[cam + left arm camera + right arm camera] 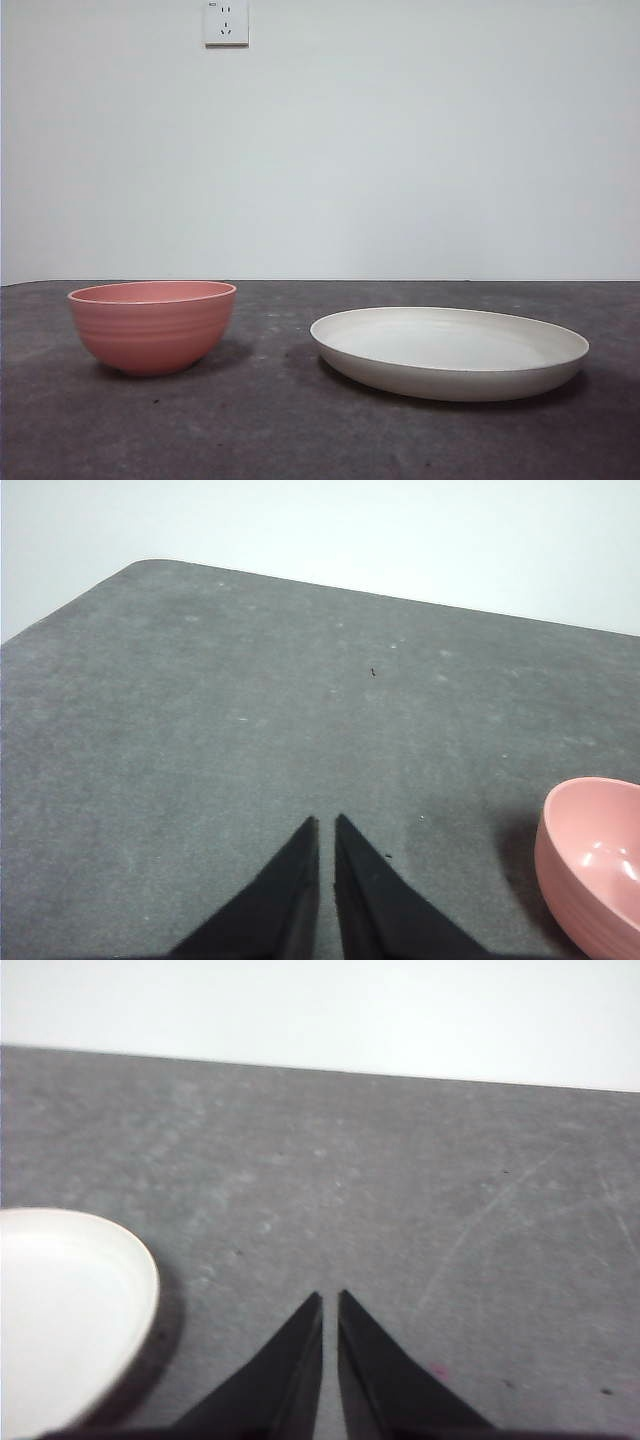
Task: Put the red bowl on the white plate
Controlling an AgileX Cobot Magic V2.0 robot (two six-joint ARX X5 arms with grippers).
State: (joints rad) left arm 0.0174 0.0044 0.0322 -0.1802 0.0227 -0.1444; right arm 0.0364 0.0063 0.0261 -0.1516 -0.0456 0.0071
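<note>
The salmon-pink round deep bowl with faint ridges on its outside (152,325) stands upright on the dark grey table (270,420), on the left side in the front view. The wide, shallow, off-white round plate with a raised rim (449,351) lies on the right side. The two are apart, with a strip of bare table between them, and the plate is empty.

No arm shows in the front view, so both arms seem to wait above and behind. The left gripper (327,825) hangs over bare table with its two black jaws pressed nearly together, only a thin slit between them, and it holds nothing. The bowl appears at the edge of the left wrist view, off to one side of this gripper and not in line with its jaws. The right gripper (330,1300) is also nearly closed and empty, and in its view only the plate shows, beside it.

I judge that the left arm is the nearer one to the bowl, so it should take it; it must first spread its jaws and shift sideways toward the rim, then carry the bowl across to the plate
</note>
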